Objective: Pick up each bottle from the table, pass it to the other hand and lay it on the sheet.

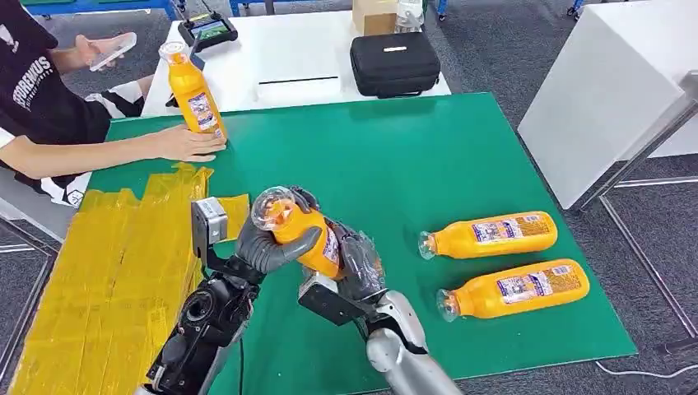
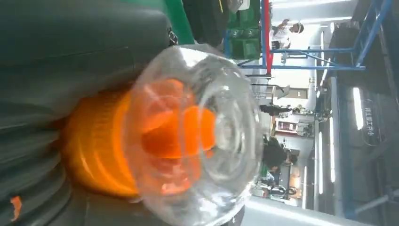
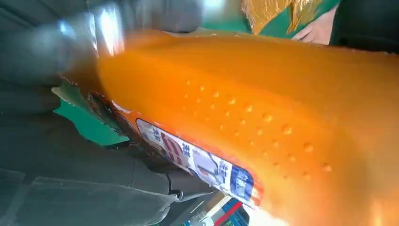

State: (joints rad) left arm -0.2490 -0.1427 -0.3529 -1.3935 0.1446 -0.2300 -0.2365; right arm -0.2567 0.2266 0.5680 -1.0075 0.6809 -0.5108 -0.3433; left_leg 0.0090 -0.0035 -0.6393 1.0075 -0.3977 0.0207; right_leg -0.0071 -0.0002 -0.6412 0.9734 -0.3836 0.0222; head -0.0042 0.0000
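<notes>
Mid-handover above the green desk (image 1: 461, 156), both the left hand (image 1: 267, 247) and right hand (image 1: 358, 263) clasp one orange bottle (image 1: 300, 234); the right should let go only once the left grips firmly, before the yellow sheet (image 1: 107, 280).

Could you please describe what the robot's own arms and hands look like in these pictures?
The left arm is dark, nearly black, with exposed round joints, a thin black cable beside it and a boxy silver-grey block at the wrist. The left hand is grey with a thick thumb. The right arm is smooth rounded silver, ending in a dark block at the wrist. The right hand has darker fingers.
</notes>
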